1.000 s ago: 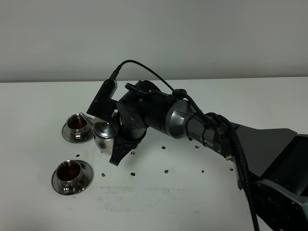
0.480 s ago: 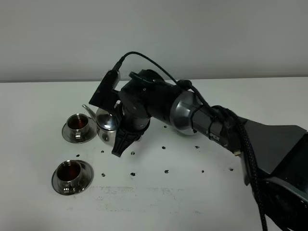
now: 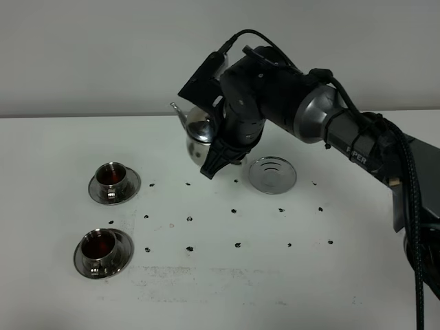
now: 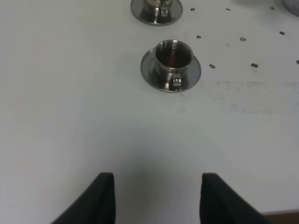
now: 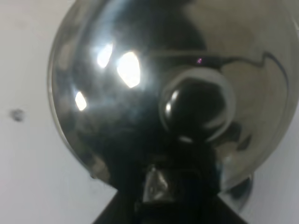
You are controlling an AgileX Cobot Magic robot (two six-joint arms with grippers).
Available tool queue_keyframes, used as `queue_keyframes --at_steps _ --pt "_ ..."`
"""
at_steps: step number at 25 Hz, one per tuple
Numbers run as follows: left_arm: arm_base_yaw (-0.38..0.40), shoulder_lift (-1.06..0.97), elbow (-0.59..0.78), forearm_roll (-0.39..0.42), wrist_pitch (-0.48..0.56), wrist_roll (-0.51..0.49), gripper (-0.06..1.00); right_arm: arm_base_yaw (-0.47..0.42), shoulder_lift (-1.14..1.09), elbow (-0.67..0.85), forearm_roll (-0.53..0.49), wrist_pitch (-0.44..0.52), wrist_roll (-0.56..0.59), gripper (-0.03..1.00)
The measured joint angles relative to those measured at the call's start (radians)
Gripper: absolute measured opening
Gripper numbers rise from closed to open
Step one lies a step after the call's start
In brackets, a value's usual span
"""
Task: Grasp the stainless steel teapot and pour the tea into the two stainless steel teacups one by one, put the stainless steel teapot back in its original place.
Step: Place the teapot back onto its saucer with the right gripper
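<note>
Even, diffuse overhead light, bright white table [image 3: 206, 289] with only soft faint shadows under the right arm [image 3: 323, 124]. Exterior high view sharp, mild noise. Left wrist view slightly soft, dimmer toward the near edge, a grey shadow between the dark fingers [image 4: 100, 200]. Right wrist view blurred, out of focus, filled by the teapot [image 5: 163, 93] with white glare spots and dark reflections.

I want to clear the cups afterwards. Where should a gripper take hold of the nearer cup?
From above, across the nearer cup's rim. It stands upright on its saucer with dark tea inside, so a level lift seems safest; its tiny handle looks too small to pinch.
</note>
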Motion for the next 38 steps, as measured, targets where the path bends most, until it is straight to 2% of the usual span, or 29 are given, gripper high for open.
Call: queue_keyframes --at_steps 7,15,18,25,38 --pt "0.0 0.0 0.0 0.0 0.0 0.0 0.41 -0.069 0.0 0.0 0.034 0.011 0.031 0.2" --pt "0.0 0.0 0.0 0.0 0.0 0.0 0.41 -0.108 -0.001 0.0 0.052 0.01 0.051 0.2" --pt "0.0 0.0 0.0 0.0 0.0 0.0 0.41 -0.116 -0.022 0.043 0.063 -0.023 0.054 0.2" --pt "0.0 0.0 0.0 0.0 0.0 0.0 0.41 -0.155 -0.125 0.257 0.086 -0.178 0.086 0.2" --pt "0.0 0.0 0.0 -0.001 0.0 0.0 0.41 -0.208 -0.123 0.365 0.12 -0.248 0.104 0.2"
